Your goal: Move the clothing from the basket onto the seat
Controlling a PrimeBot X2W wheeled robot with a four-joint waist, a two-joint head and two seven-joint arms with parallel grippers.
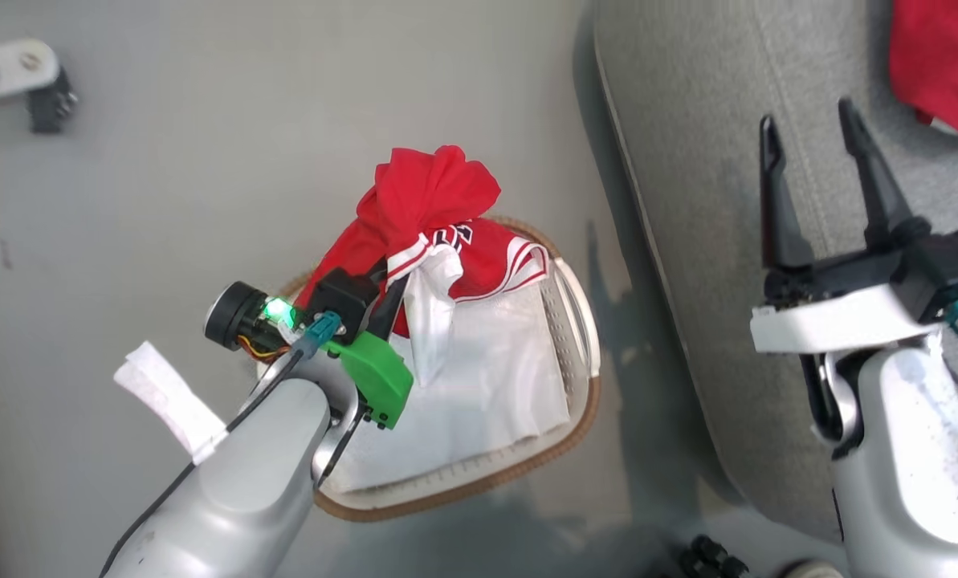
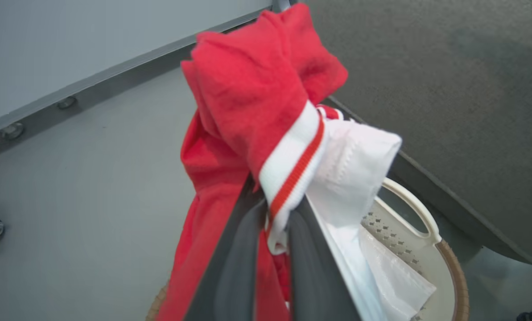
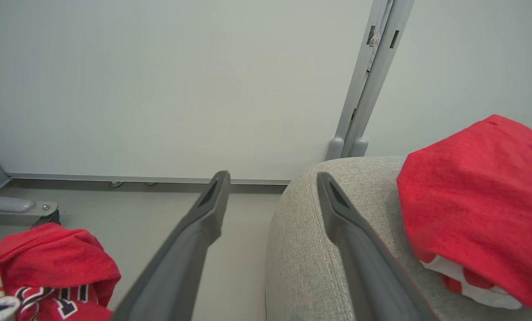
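A: Progress?
B: Half done. The plain red garment (image 1: 940, 64) was found on the seat (image 1: 687, 160), just beyond the right gripper (image 1: 808, 120), whose fingers were spread, nothing held.
A: Left to do?
B: The jersey (image 1: 438, 193) was clamped in the left gripper (image 2: 274, 203), basket (image 1: 583, 345) beneath it; yet to be carried across.

Tips of the left gripper (image 2: 272, 223) are buried in the jersey (image 1: 430, 201), so can't tell if the liner (image 1: 487, 385) got pinched too. Numerals (image 1: 456, 235) are folded up, unreadable. The left arm (image 1: 238, 482) and jersey cover the basket (image 1: 584, 345) on its left side. The red shirt (image 1: 940, 64) runs off the frame corner, same with the seat (image 1: 727, 201).
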